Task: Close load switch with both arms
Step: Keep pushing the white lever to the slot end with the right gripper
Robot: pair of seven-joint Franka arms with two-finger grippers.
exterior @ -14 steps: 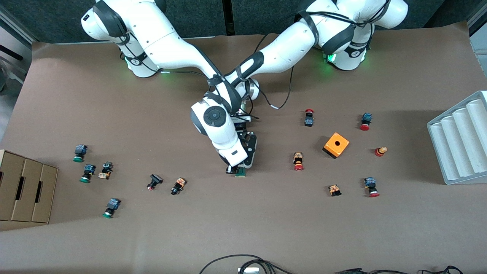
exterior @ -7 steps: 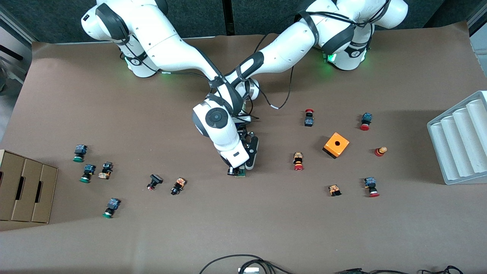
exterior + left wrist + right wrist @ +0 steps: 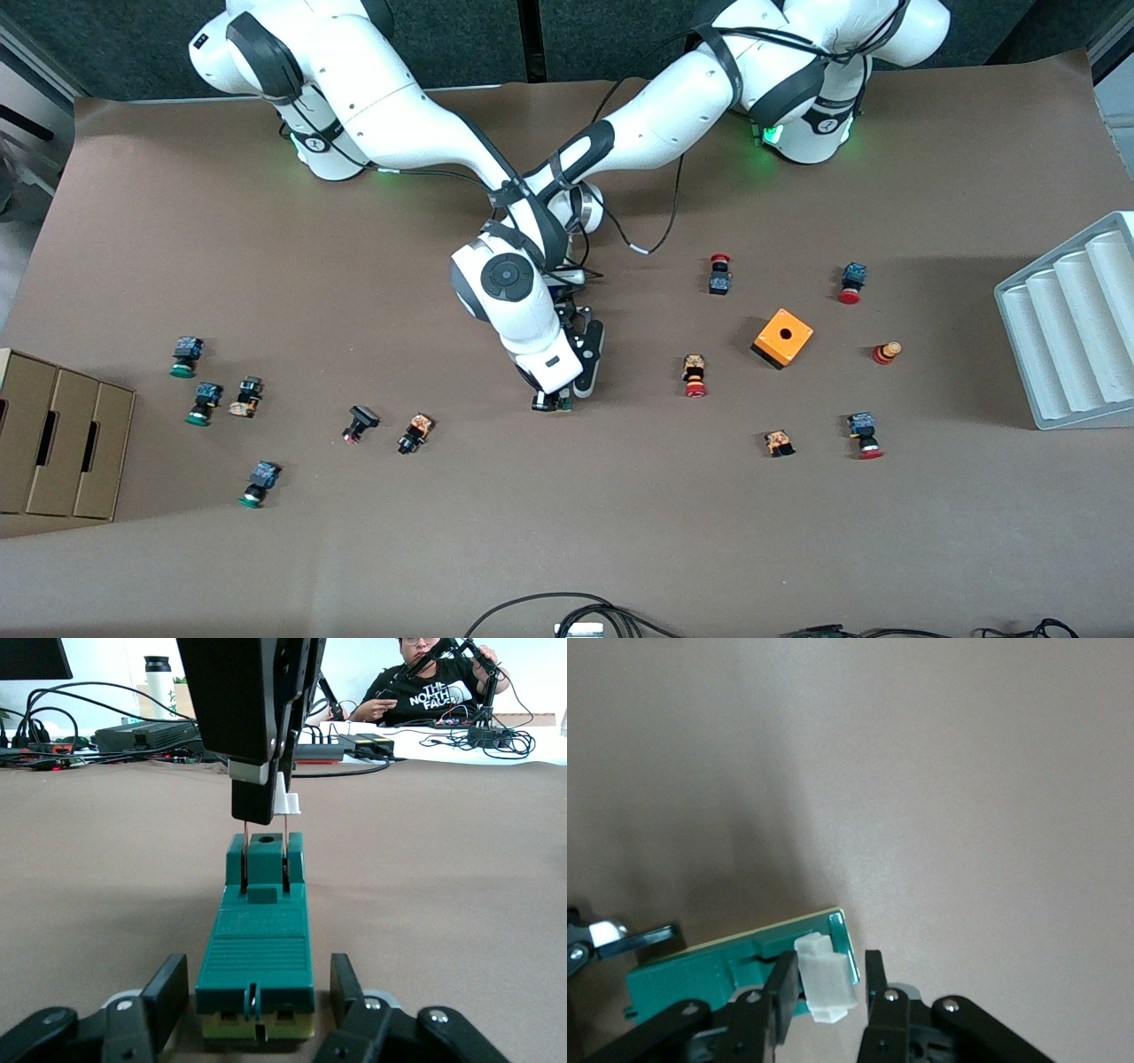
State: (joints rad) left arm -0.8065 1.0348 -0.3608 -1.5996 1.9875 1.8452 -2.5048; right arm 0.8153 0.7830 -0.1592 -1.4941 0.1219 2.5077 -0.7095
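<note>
- The table (image 3: 266, 549) is covered in plain brown paper; small push buttons (image 3: 695, 375) lie scattered toward both ends, an orange box (image 3: 783, 337) sits toward my left arm's end, a grey ribbed tray (image 3: 1076, 328) at that edge, and a cardboard box (image 3: 62, 439) at the other edge.
- The load switch (image 3: 257, 943) lies flat near the middle of the table, a narrow green block almost hidden under my two wrists in the front view (image 3: 561, 403).
- My left gripper (image 3: 252, 1014) is down at table level, fingers pressed against the two long sides of the switch at one end, pinching the green body.
- My right gripper (image 3: 824, 992) stands over the switch's other end, pointing straight down; its fingers (image 3: 782, 988) are closed on the white tab (image 3: 824, 990), which shows between them.
- In the left wrist view the tab (image 3: 285, 800) sits clear above the green body, with two thin metal pins (image 3: 245, 850) running from it down into the block.
- Both arms cross over mid-table, the right arm (image 3: 416, 133) lying above the left arm (image 3: 673, 106).
</note>
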